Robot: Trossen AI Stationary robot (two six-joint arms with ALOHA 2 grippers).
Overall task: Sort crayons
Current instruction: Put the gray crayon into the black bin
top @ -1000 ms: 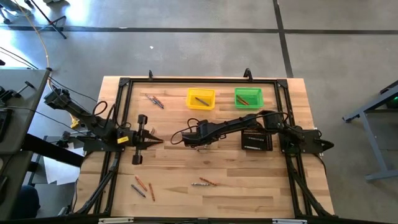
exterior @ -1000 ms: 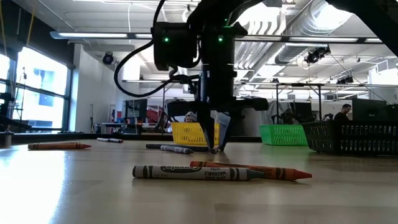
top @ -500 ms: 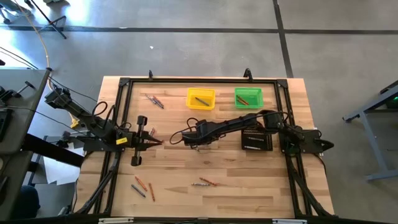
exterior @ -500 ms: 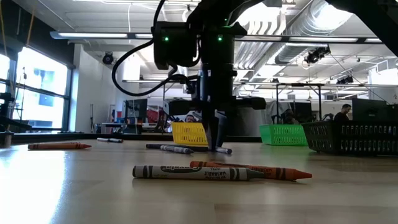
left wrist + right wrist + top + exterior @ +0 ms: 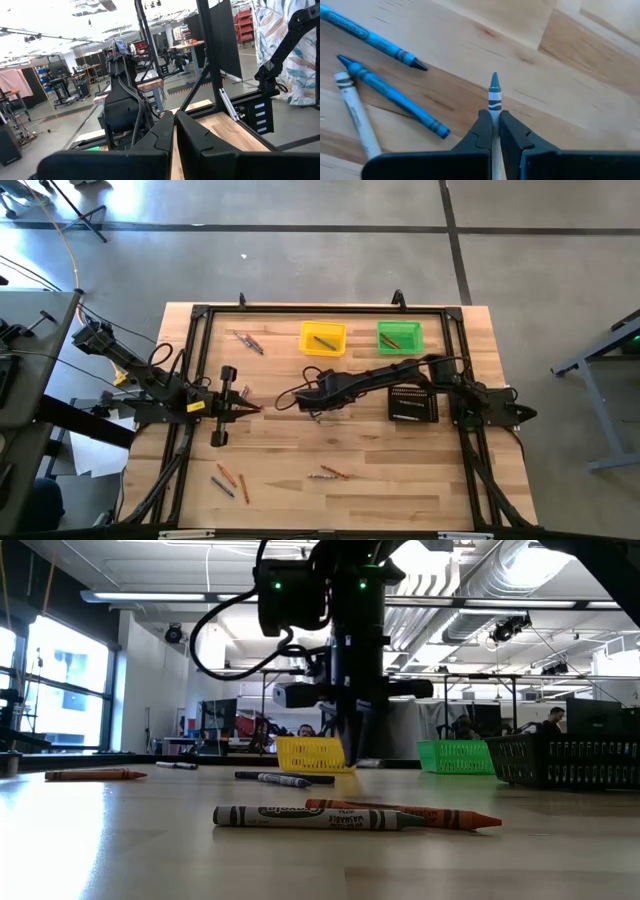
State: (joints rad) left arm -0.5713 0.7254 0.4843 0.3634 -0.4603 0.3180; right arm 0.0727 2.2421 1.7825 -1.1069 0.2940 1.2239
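Right wrist view: we are seeing the right hand (image 5: 494, 131) clenching a blue-tipped crayon (image 5: 494, 97) above the bench (image 5: 580, 90), with two blue crayons (image 5: 395, 95) and a white one (image 5: 355, 117) lying below. Our left hand (image 5: 245, 407) is waiting clenched and empty at the bench's left side.

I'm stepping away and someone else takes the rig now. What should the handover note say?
Right gripper: shut on a grey-blue crayon, mid-table.
Left gripper: shut, waiting at the table's left side.
Done: crayons lie in the yellow square bin and the green square bin.
Left: bin the held crayon; loose crayons remain near the back left, front left and front centre.
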